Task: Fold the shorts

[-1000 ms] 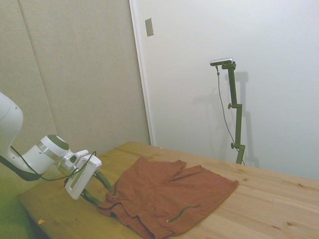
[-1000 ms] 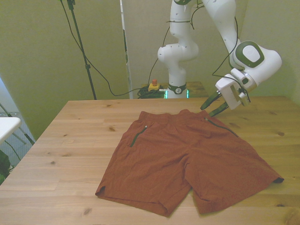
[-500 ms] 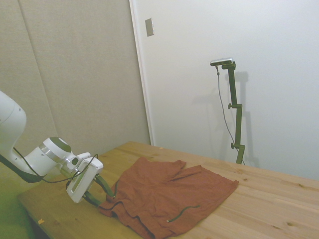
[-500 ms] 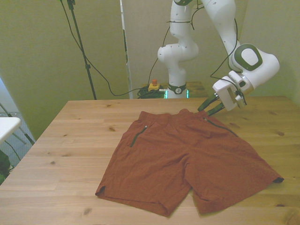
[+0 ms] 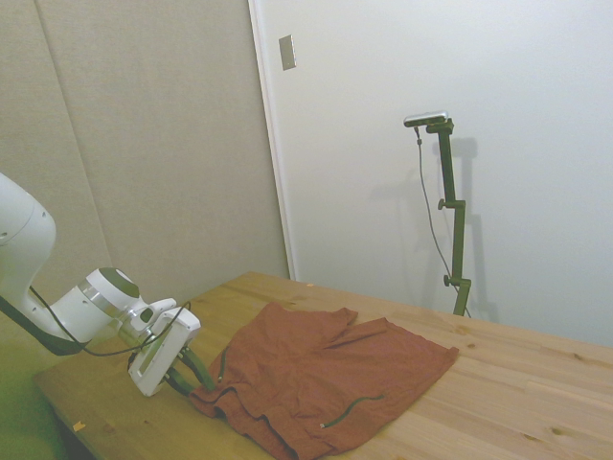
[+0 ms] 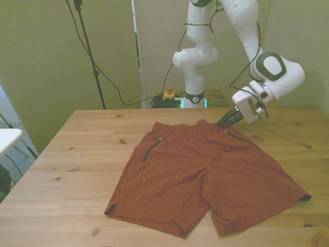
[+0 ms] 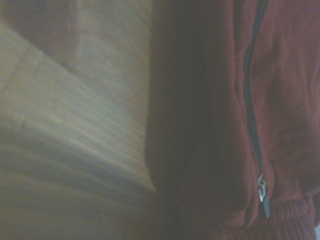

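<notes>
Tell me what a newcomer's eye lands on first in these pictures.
First, the rust-red shorts spread flat in the middle of the wooden table, waistband toward the far edge and dark pocket zips showing. Next, the white arm's gripper, angled down at the waistband corner on the front view's right, its dark fingers right at the cloth. The wrist view shows that corner up close, with a zip running along the fabric.

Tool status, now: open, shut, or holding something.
Tool: fingers slightly apart at the waistband corner of the shorts; whether it grips fabric yet cannot be told.
</notes>
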`<state>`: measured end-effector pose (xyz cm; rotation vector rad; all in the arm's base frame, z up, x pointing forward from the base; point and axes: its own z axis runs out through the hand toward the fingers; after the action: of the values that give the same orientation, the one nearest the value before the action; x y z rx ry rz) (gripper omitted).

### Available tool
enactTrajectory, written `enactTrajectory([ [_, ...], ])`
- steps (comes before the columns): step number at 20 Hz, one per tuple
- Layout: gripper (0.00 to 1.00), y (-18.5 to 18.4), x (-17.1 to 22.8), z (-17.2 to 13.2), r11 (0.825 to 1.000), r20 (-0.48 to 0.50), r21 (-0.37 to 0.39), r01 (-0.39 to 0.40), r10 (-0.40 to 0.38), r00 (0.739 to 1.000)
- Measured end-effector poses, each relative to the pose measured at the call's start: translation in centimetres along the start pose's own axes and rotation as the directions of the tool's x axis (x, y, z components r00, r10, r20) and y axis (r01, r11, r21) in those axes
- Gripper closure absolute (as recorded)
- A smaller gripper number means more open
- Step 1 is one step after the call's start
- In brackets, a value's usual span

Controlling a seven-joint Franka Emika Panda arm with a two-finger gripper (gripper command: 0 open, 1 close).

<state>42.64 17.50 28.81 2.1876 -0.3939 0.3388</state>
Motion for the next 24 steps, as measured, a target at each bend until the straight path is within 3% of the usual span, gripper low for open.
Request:
enactTrajectory([
  [12, 1.00, 0.0, 0.6, -0.4, 0.998, 0.011, 0.052, -0.022, 0.022, 1.000],
  [20, 1.00, 5.2, 3.6, -2.8, 0.980, 0.053, 0.109, -0.164, 0.159, 0.986],
  [24, 1.00, 9.4, 7.5, -1.5, 0.948, 0.102, 0.142, -0.285, 0.273, 0.957],
])
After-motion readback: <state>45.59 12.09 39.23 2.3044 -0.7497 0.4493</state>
